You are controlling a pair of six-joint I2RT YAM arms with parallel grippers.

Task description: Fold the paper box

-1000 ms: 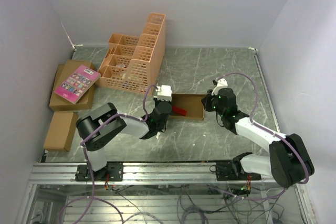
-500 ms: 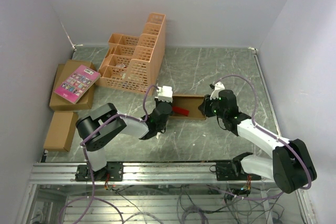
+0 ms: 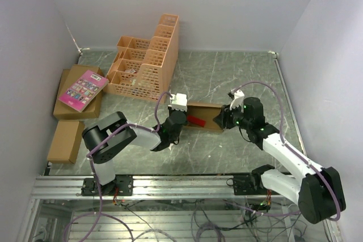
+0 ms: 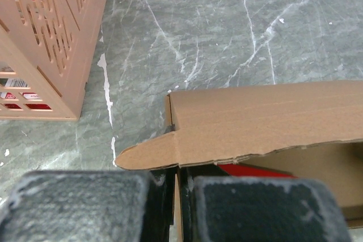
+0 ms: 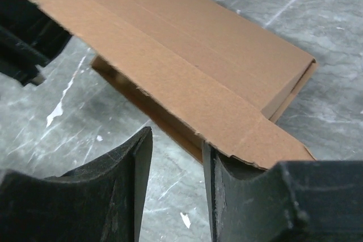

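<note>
Paper box [image 3: 209,116] looks light, flimsy and crush-prone, best pinched at its end walls: left gripper [image 4: 178,182] clamps the left wall, right gripper [image 5: 176,143] gapes at the right.

The paper box [image 3: 203,115] is plain, unprinted brown cardboard, and a red object [image 3: 195,120] shows inside it. The table [image 3: 227,77] is grey-green, veined with white like marble. The lattice crate [image 3: 144,63] is orange. The book [image 3: 83,89] is pink with a multicoloured cover. The closed cartons [image 3: 65,140] are brown.
</note>
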